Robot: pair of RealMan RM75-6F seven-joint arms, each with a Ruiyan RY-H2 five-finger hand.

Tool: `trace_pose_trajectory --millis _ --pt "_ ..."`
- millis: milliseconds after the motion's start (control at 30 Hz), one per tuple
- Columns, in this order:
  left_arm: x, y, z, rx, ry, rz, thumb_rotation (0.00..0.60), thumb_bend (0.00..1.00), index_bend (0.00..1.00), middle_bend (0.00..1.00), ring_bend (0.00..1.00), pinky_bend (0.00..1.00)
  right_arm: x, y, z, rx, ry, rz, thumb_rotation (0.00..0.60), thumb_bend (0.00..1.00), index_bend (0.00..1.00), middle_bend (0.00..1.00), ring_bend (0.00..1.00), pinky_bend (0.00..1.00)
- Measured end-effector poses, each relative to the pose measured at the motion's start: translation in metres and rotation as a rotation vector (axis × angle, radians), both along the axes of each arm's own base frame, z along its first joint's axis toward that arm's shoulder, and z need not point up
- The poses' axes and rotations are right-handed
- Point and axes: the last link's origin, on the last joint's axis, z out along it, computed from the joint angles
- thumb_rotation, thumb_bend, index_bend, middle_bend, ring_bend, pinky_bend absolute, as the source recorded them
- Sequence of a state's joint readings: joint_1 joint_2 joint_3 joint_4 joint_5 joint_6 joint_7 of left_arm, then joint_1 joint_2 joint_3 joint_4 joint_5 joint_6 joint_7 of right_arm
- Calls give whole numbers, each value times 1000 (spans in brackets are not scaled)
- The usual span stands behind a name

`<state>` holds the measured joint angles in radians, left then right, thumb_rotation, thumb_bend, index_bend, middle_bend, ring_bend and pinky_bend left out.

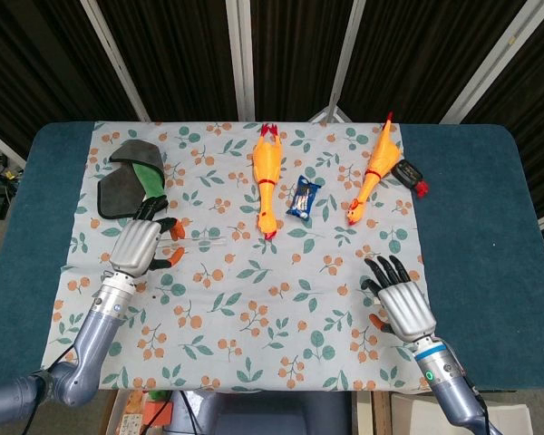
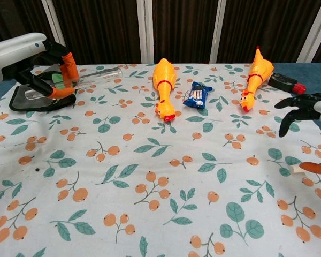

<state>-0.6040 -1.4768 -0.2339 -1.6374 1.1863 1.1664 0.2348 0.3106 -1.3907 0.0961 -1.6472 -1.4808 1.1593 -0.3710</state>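
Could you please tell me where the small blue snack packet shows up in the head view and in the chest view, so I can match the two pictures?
Head view: the blue snack packet lies upper centre on the floral cloth, between the two rubber chickens.
Chest view: the packet lies upper centre-right, again between the chickens.
Shared landmark: the nearer rubber chicken, just left of the packet in both views.
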Motion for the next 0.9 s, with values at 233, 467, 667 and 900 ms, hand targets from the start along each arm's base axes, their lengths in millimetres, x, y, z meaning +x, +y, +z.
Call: trace_pose_trajectory --millis 233,467,667,900 --pt "6 -3 10 0 -21 -22 600 816 661 532 61 0 -11 -10 -11 -4 39 -44 600 284 415 127 22 0" --pt "8 -8 13 -3 -37 -29 600 817 661 532 61 0 -21 -13 -18 1 70 -63 600 284 425 132 25 0" --pt "11 -10 13 -7 -43 -37 600 822 661 532 61 0 -26 -14 -24 15 100 -62 600 284 431 132 25 0" --pt "14 -12 9 -23 -43 -45 600 826 661 532 61 0 -35 -18 -26 12 128 -87 600 309 441 132 27 0"
